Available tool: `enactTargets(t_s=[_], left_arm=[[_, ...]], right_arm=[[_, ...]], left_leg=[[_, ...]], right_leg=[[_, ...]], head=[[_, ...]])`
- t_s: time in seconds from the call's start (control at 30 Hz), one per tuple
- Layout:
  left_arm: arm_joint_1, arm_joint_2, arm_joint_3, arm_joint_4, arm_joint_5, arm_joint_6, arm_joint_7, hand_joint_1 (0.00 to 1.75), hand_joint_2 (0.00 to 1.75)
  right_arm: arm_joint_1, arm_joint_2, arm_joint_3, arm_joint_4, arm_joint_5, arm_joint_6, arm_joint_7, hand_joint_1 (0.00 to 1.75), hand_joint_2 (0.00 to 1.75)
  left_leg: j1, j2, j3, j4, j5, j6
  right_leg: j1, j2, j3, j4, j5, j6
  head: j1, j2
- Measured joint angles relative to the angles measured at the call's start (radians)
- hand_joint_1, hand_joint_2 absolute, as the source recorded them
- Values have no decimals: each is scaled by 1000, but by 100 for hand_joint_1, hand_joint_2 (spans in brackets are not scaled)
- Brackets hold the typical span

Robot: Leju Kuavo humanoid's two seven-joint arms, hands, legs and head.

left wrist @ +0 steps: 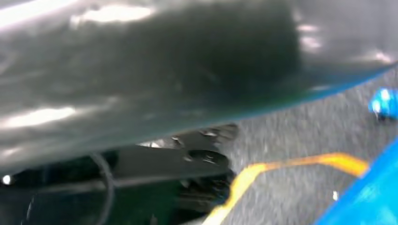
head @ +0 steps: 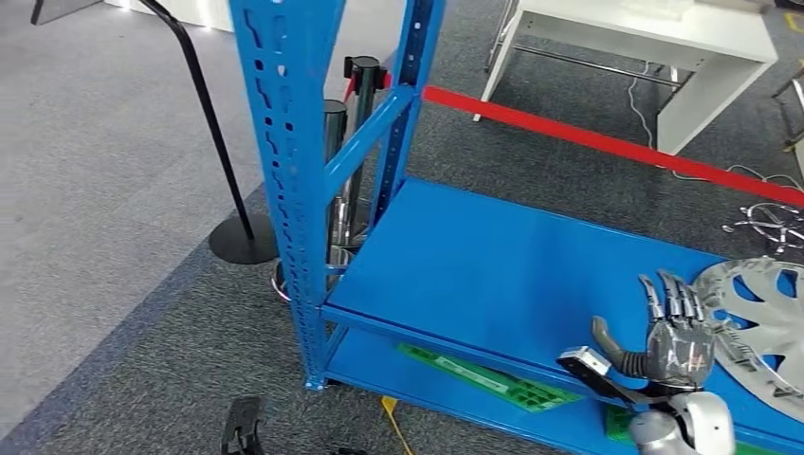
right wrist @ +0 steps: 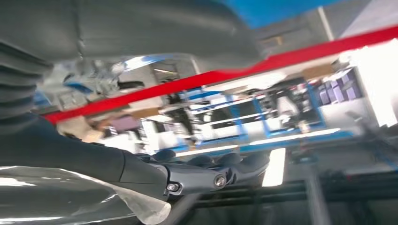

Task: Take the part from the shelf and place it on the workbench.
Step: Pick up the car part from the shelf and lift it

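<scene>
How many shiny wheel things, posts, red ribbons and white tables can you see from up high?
Silver wheel-shaped parts: 2, one on the blue shelf, one on the floor behind
Barrier posts: 2
Red belt: 1
White table: 1
Total: 6

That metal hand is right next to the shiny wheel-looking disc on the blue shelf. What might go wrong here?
The right hand is open beside the silver part, not gripping it, so a grab may slip on the flat metal. The part lies near the blue shelf front edge and could slide off.
</scene>
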Motion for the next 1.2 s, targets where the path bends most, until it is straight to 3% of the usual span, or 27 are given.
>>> enactTargets(t_s=[0.03, 0.07, 0.1, 0.13, 0.17, 0.2, 0.23, 0.27, 0.37, 0.43, 0.47, 0.53, 0.63, 0.67, 0.73, 0.77, 0.83, 0.87, 0.9, 0.97, 1.0, 1.03, 1.07, 1.13, 1.17, 1.2], left_arm=[[5, 6, 0, 0, -2, 0, 0, 0, 0], [7, 11, 0, 1, -4, -2, 0, 0, 0], [7, 11, -1, 1, -7, -3, 0, 0, 0], [6, 11, -2, 1, -10, -5, -1, 0, 0], [5, 9, -3, 2, -13, -7, -1, 0, 0], [6, 7, -4, 2, -15, -9, -1, 0, 0], [7, 9, -4, 4, -17, -10, -2, 0, 0], [10, 13, -5, 6, -19, -11, -2, 0, 0], [12, 36, -5, 13, -23, -11, -3, 0, 0], [10, 42, -7, 14, -27, -12, -4, 0, 0], [10, 42, -8, 14, -29, -12, -4, 0, 0], [9, 39, -12, 14, -31, -14, -4, 0, 0], [9, 37, -17, 14, -32, -15, -5, 0, 0], [8, 37, -19, 14, -33, -16, -5, 0, 0], [8, 35, -24, 14, -34, -18, -6, 0, 0], [8, 35, -25, 14, -35, -19, -6, 0, 0], [9, 36, -27, 14, -34, -20, -7, 0, 0], [9, 38, -28, 15, -34, -21, -7, 0, 0], [11, 40, -28, 15, -33, -22, -8, 0, 0], [16, 45, -28, 19, -30, -24, -8, 0, 0], [19, 48, -28, 20, -29, -24, -8, 0, 0], [23, 50, -28, 22, -28, -24, -8, 0, 0], [25, 53, -28, 23, -28, -24, -8, 0, 0], [28, 66, -28, 25, -28, -24, -9, 0, 0], [29, 72, -28, 26, -28, -24, -9, 0, 0], [30, 77, -28, 28, -28, -24, -10, 0, 0]], right_arm=[[6, 26, -24, -20, -3, 0, -13, 0, 0], [10, 46, -48, -41, -8, 0, -31, 0, 0], [14, 63, -71, -67, -16, 0, -53, 0, 0], [19, 78, -89, -99, -24, 0, -73, 0, 0], [24, 92, -103, -135, -34, -2, -89, 0, 0], [30, 106, -113, -167, -44, -4, -97, 0, 0], [39, 123, -118, -194, -54, -5, -99, 0, 0], [52, 138, -120, -216, -63, -7, -100, 0, 0], [115, 186, -121, -304, -79, -8, -100, 0, 0], [141, 210, -110, -377, -87, -8, -100, 0, 0], [146, 219, -103, -410, -89, -8, -100, 0, 0], [158, 229, -89, -463, -92, -8, -100, 0, 0], [171, 236, -63, -536, -92, -8, -100, 0, 0], [173, 238, -53, -555, -91, -8, -100, 0, 0], [182, 240, -39, -585, -92, -8, -101, 0, 0], [187, 241, -32, -598, -94, -8, -101, 0, 0], [191, 245, -20, -618, -98, -8, -101, 0, 0], [192, 247, -13, -624, -101, -8, -101, 0, 0], [195, 248, -8, -628, -104, -8, -101, 0, 0], [204, 248, -2, -629, -107, -8, -101, 0, 0], [209, 248, -1, -629, -108, -8, -101, 0, 0], [212, 248, 0, -629, -108, -8, -101, 0, 0], [214, 248, 1, -629, -108, -8, -101, 0, 0], [217, 248, 4, -629, -107, -8, -101, 0, 0], [222, 248, 6, -628, -107, -8, -101, 0, 0], [227, 248, 7, -627, -108, -7, -101, 0, 0]], left_leg=[[21, 4, 7, -29, 27, -33], [37, 12, 7, -39, 42, -75], [54, 20, 3, -41, 45, -109], [63, 20, -8, -21, 33, -111], [62, 23, -23, 11, 12, -91], [62, 20, -22, 17, -2, -55], [59, 18, -13, 17, -11, -18], [56, 22, -2, 2, -10, 3], [51, 27, 14, -49, 15, 54], [45, 32, 8, -65, 31, 69], [42, 35, 2, -68, 40, 73], [41, 36, -8, -69, 54, 80], [43, 37, -12, -71, 69, 75], [42, 38, -14, -72, 75, 68], [45, 36, -16, -80, 89, 50], [50, 34, -16, -84, 94, 43], [45, 30, -24, -69, 76, 47], [31, 29, -35, -37, 49, 57], [11, 29, -48, 6, 18, 68], [-29, 29, -64, 83, -22, 91], [-49, 28, -59, 88, -18, 108], [-70, 26, -41, 63, 2, 132], [-90, 17, -15, 15, 30, 166], [-121, -1, 35, -82, 69, 235], [-131, -8, 54, -118, 73, 259], [-139, -7, 65, -141, 74, 271]], right_leg=[[-23, -9, -11, 38, -26, 24], [-45, -17, -33, 91, -58, 47], [-63, -23, -64, 158, -99, 72], [-77, -30, -96, 221, -137, 93], [-85, -34, -121, 271, -169, 107], [-93, -37, -138, 305, -194, 116], [-100, -38, -151, 326, -211, 117], [-107, -37, -165, 346, -229, 114], [-117, -25, -245, 444, -322, 101], [-112, -16, -295, 530, -380, 92], [-105, -12, -300, 555, -385, 85], [-88, -9, -256, 525, -347, 67], [-67, -12, -129, 344, -270, 41], [-61, -8, -106, 297, -251, 41], [-48, -1, -97, 254, -215, 64], [-48, 2, -97, 248, -194, 87], [-48, -3, -94, 234, -166, 125], [-48, -4, -93, 229, -157, 136], [-43, -5, -95, 228, -154, 138], [-26, -6, -100, 228, -150, 134], [-14, -6, -101, 228, -149, 130], [-2, -6, -102, 227, -148, 125], [9, -5, -103, 227, -148, 118], [13, -4, -103, 223, -148, 110], [6, -4, -103, 220, -147, 113], [-2, -3, -103, 214, -144, 118]], head=[[-1, 0], [-3, 0], [-11, 0], [-18, 0], [-21, 1], [-18, 1], [-10, 1], [-1, 0], [24, -1], [31, -1], [31, -1], [31, -1], [33, -1], [33, -1], [32, -1], [29, -1], [24, -1], [17, -1], [11, -1], [-4, -1], [-10, -1], [-15, -1], [-18, -1], [-12, -1], [-15, -1], [-21, -1]])
